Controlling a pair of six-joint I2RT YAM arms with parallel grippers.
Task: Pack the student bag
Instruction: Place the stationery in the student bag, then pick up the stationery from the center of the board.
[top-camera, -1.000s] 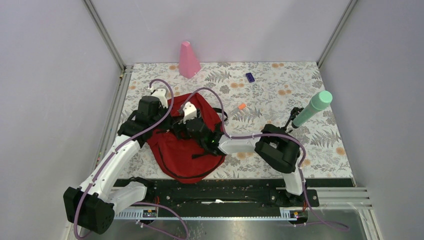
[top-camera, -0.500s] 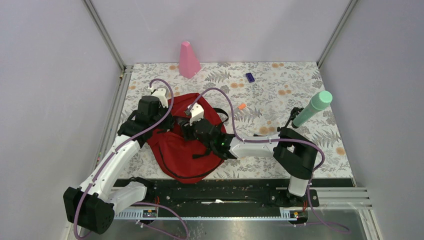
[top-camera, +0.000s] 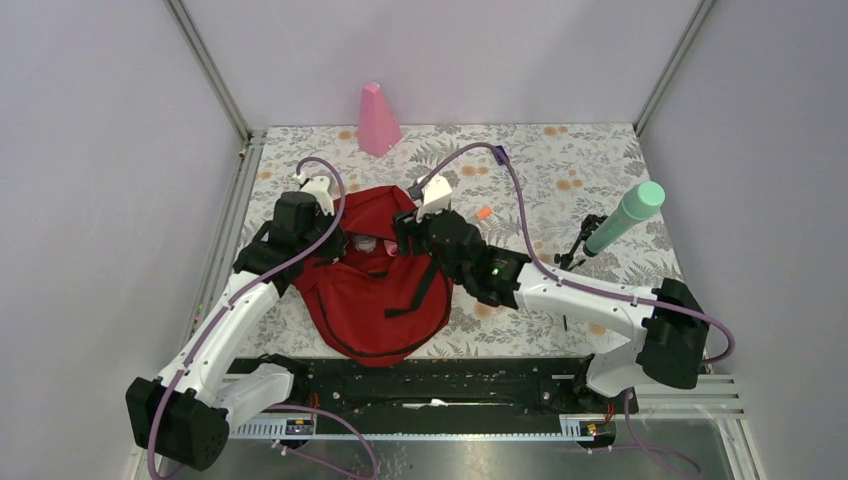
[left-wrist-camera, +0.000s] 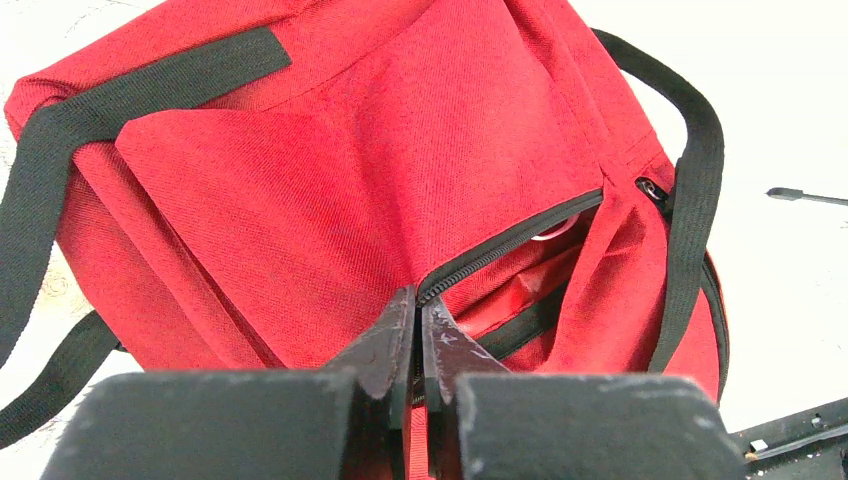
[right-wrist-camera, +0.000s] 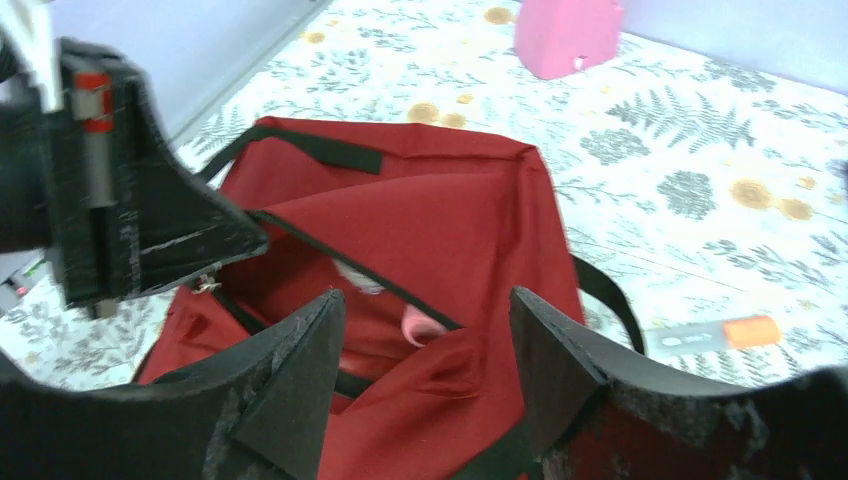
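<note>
The student bag (top-camera: 372, 295) is a dark red backpack lying on the floral table, its top zipper open. My left gripper (top-camera: 337, 244) is shut on the zipper edge at the left side of the opening; in the left wrist view its tips (left-wrist-camera: 420, 302) pinch the black zipper tape of the student bag (left-wrist-camera: 330, 190). My right gripper (top-camera: 403, 236) hangs open just above the opening's right side, with nothing between its fingers (right-wrist-camera: 428, 305). Inside the student bag (right-wrist-camera: 450, 220) a pink item (right-wrist-camera: 420, 326) and something white (right-wrist-camera: 356, 278) show.
A pink cone-shaped block (top-camera: 378, 120) stands at the table's back. An orange-capped marker (top-camera: 484, 213) lies just right of the bag. A green bottle (top-camera: 626, 216) leans on a black stand at the right. Aluminium frame posts border the table.
My right gripper has drawn back from over the bag's middle toward its far right edge, uncovering the open mouth. My left gripper has kept its hold and place.
</note>
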